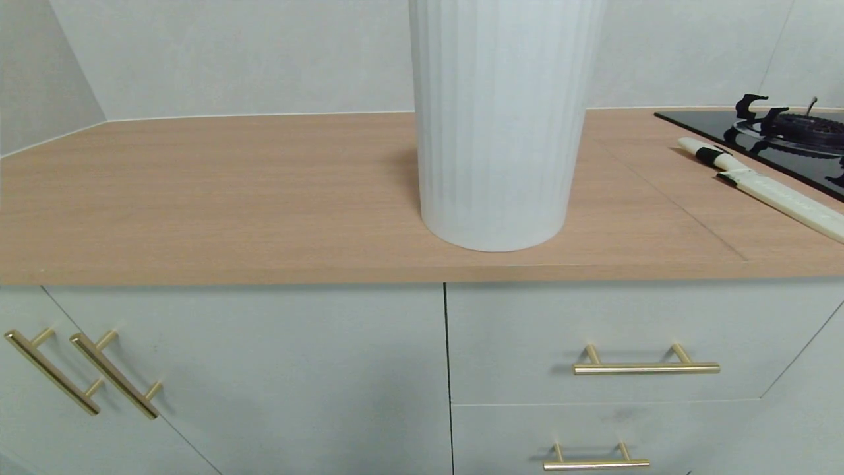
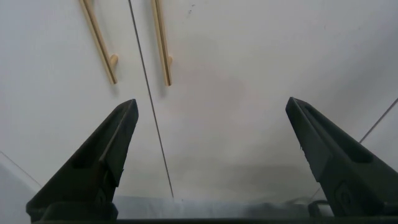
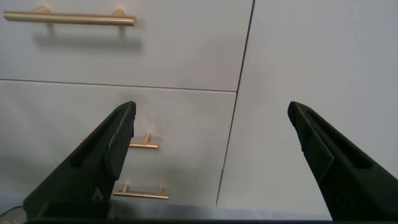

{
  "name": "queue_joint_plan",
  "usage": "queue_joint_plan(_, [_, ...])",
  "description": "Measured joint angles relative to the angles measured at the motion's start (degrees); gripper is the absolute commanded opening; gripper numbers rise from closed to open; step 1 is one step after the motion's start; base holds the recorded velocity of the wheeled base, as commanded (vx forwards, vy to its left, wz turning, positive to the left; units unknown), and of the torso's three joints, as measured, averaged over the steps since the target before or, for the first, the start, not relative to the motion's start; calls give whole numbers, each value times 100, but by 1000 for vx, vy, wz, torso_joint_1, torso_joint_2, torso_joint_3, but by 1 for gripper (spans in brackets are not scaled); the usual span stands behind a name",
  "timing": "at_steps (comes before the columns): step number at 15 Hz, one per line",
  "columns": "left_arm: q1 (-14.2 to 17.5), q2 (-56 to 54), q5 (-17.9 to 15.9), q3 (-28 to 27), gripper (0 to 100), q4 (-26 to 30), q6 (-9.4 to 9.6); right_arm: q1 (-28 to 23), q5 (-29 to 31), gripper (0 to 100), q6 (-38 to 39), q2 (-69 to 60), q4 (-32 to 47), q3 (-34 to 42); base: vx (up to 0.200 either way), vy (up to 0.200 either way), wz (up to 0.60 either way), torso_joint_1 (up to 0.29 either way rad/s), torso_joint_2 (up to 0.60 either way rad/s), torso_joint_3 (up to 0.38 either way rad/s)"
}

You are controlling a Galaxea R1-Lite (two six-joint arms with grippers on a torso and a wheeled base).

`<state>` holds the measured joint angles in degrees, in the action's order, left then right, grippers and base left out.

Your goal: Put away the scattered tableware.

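On countertop (image 1: 198, 198), knife (image 1: 765, 187), apart from pincers (image 2: 211, 101) (image 3: 211, 106).

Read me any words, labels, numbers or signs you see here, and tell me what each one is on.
None can be read: the white ribbed container, the knife, the cooktop and the cabinet fronts show no text that can be made out.
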<state>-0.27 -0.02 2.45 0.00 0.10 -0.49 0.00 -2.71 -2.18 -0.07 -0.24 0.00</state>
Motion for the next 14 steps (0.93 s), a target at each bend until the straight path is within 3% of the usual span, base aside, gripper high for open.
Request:
queue_joint_plan(11, [0, 2, 0, 0, 100, 0, -2, 0, 2, 100, 0, 0, 0, 0, 0, 0, 0, 0, 0, 0])
queue_joint_plan(14, [0, 0, -2, -7, 100, -10, -2, 0, 0, 100, 0, 0, 0, 0, 0, 0, 0, 40, -229, -227])
